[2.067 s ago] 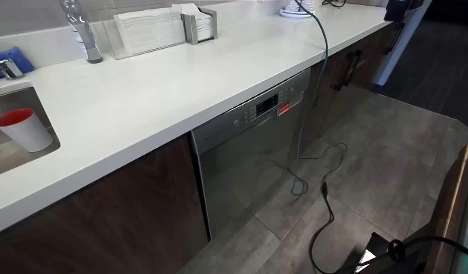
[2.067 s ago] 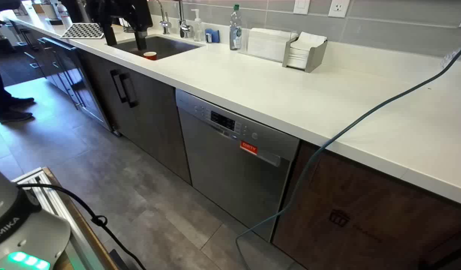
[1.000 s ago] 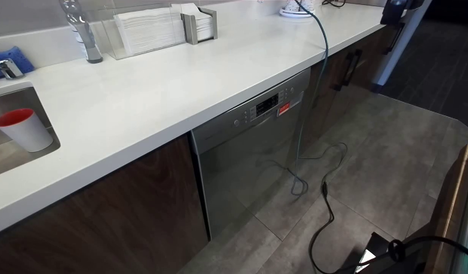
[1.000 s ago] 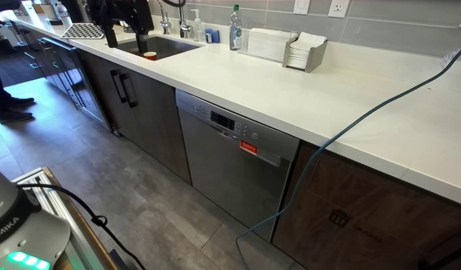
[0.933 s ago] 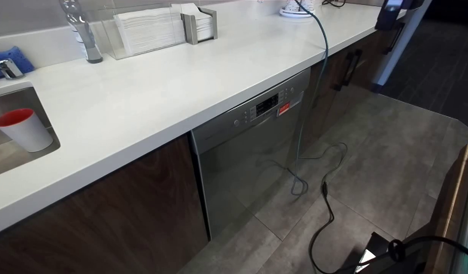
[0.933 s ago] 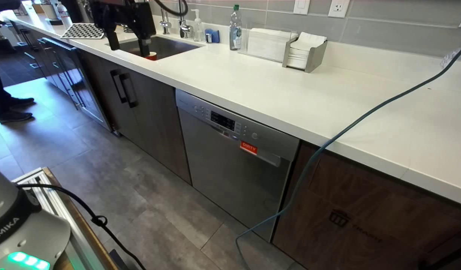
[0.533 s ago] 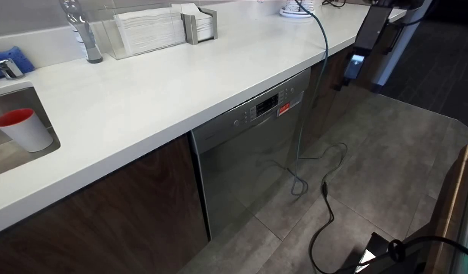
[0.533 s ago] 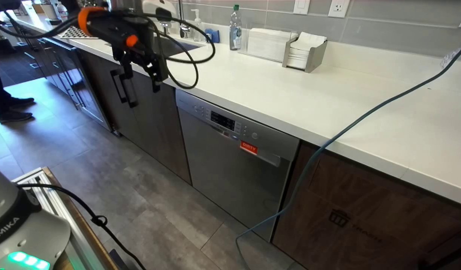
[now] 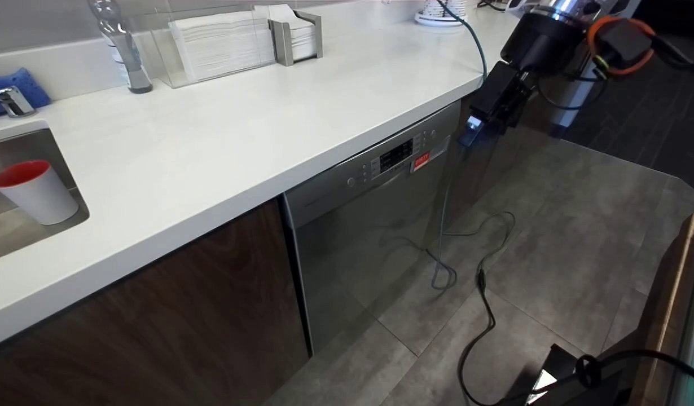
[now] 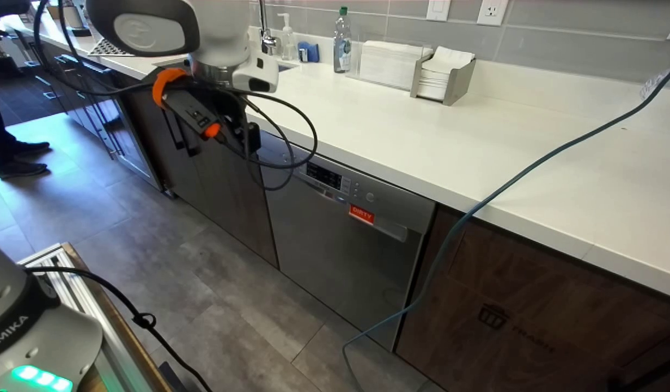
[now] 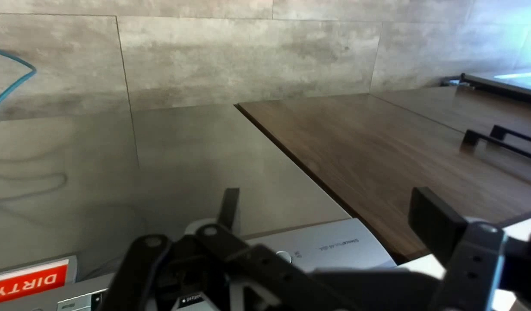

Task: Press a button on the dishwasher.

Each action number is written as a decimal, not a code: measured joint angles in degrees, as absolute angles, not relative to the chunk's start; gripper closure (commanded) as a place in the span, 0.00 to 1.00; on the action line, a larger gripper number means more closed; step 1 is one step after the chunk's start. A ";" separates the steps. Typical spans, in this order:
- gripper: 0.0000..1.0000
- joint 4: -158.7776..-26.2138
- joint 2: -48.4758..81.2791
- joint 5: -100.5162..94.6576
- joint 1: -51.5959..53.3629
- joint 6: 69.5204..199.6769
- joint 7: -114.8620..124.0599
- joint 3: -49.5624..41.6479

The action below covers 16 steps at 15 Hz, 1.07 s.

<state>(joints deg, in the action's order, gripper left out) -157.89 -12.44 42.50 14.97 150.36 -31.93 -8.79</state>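
Note:
The dishwasher (image 9: 352, 265) is a grey metal front under the counter, shut, in both exterior views (image 10: 335, 245). Its top strip holds a dark display (image 10: 324, 175) and a red DIRTY label (image 10: 361, 214). In the wrist view the dishwasher (image 11: 196, 160) is upside down, with a round button (image 11: 284, 255) on the strip, partly behind a finger. My gripper (image 9: 478, 133) is at the dishwasher's side edge by the wooden cabinet. In the wrist view my gripper (image 11: 330, 211) is open and empty, fingers wide apart. I cannot tell whether it touches anything. Cables hide its fingertips in an exterior view.
The white counter edge (image 9: 211, 228) overhangs the dishwasher. A blue cable (image 10: 466, 218) hangs down in front of the cabinet. Arm cables (image 10: 297, 114) loop near the control strip. Cabinet handles (image 11: 507, 144) stick out beside it. A red-and-white cup (image 9: 36, 192) stands in a sink.
My gripper has come down from over the counter by the sink to the dishwasher's upper edge. It has tilted from pointing down toward the front. The dishwasher has not moved.

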 measured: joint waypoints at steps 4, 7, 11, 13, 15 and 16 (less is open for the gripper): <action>0.00 -156.17 -8.53 60.47 19.86 152.82 -44.29 -14.23; 0.00 -153.96 -5.31 73.08 20.71 152.34 -54.07 -15.63; 0.00 -152.06 -2.31 76.54 20.80 151.72 -58.58 -15.74; 0.00 -151.90 -2.19 76.55 20.89 151.71 -58.61 -15.74; 0.00 -151.96 -2.09 76.53 20.86 151.72 -58.22 -15.75; 0.00 -152.10 -1.67 76.53 20.72 151.85 -57.69 -15.79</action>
<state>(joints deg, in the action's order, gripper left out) -152.10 -1.67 76.53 20.72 151.85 -57.69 -15.79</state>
